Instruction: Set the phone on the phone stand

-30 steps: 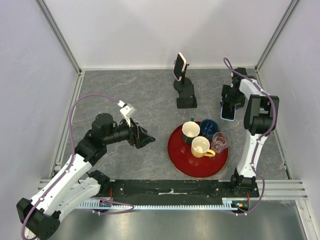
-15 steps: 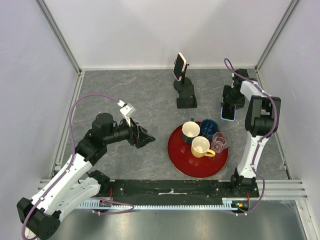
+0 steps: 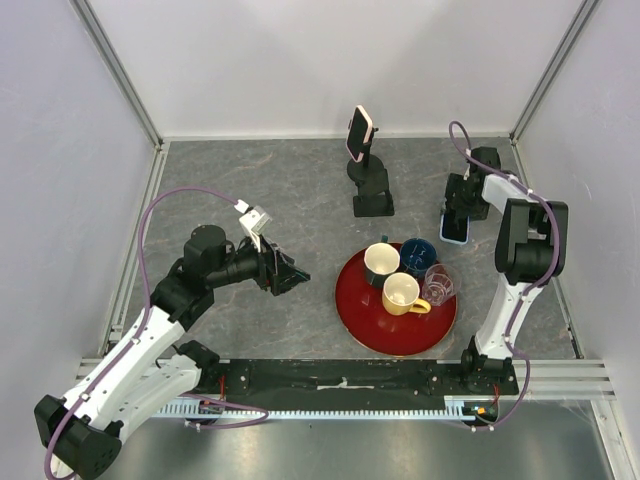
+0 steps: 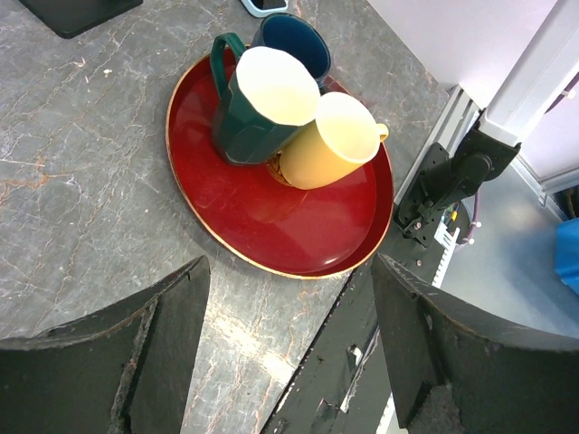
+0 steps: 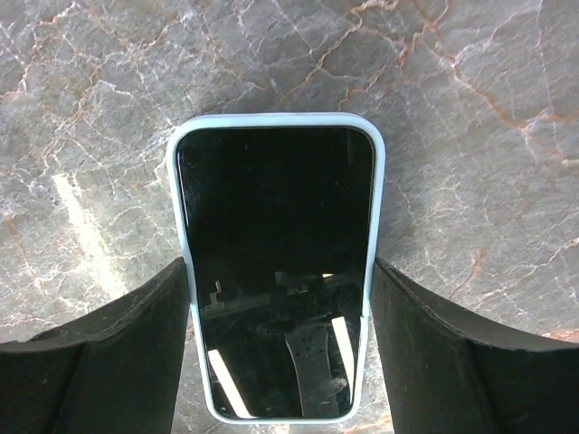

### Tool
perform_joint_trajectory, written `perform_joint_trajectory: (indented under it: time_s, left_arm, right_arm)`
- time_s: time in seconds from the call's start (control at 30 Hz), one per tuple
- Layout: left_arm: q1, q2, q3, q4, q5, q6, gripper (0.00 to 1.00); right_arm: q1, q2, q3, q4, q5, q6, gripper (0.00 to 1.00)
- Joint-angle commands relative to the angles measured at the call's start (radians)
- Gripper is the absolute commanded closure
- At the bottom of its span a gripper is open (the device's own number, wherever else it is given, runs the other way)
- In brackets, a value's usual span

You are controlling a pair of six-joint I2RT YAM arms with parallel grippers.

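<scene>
the phone (image 5: 276, 226), in a pale blue case, lies flat and screen-up on the table directly beneath the right claw (image 3: 462, 204). its long axis runs straight ahead from the wrist, so the two spread fingers (image 5: 109, 353) flank its long edges. the claw is closed on the phone, holding it by those edges. the right arm is by far the nearer: it reaches out from its base with the wrist pitched straight down over the phone. the phone stand (image 3: 372, 192) sits to this claw's left, apart from it, and already carries a pink-cased handset (image 3: 358, 133). the left claw (image 3: 292, 277) is open and empty, held high on a bent arm, with the red tray (image 4: 226, 244) of cups just ahead of it.
</scene>
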Motion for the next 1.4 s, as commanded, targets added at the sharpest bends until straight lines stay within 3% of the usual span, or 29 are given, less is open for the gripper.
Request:
perform_joint_trajectory:
  time_s: [0.0, 0.57, 0.77, 1.0, 1.13, 1.37]
  left_arm:
    - [0.004, -0.015, -0.001, 0.040, 0.030, 0.008, 0.22]
    - [0.006, -0.015, -0.002, 0.048, 0.039, 0.005, 0.22]
    - [0.006, -0.009, -0.007, 0.054, 0.047, -0.001, 0.22]
    - [0.007, 0.012, -0.012, 0.079, 0.076, -0.021, 0.22]
    - [0.015, 0.017, -0.012, 0.077, 0.071, -0.027, 0.22]
    - [0.066, 0.025, -0.012, 0.100, 0.038, -0.068, 0.25]
  right_arm:
    - [0.001, -0.096, -0.066, 0.104, -0.045, 0.068, 1.00]
    - [-0.021, -0.338, -0.279, 0.400, -0.024, 0.111, 1.00]
    - [-0.021, -0.488, -0.376, 0.542, -0.108, 0.093, 1.00]
    - [0.001, -0.648, -0.342, 0.526, -0.188, 0.049, 1.00]
    - [0.074, -0.691, -0.249, 0.446, -0.216, 0.003, 1.00]
    - [0.370, -0.751, -0.170, 0.345, -0.193, -0.073, 1.00]
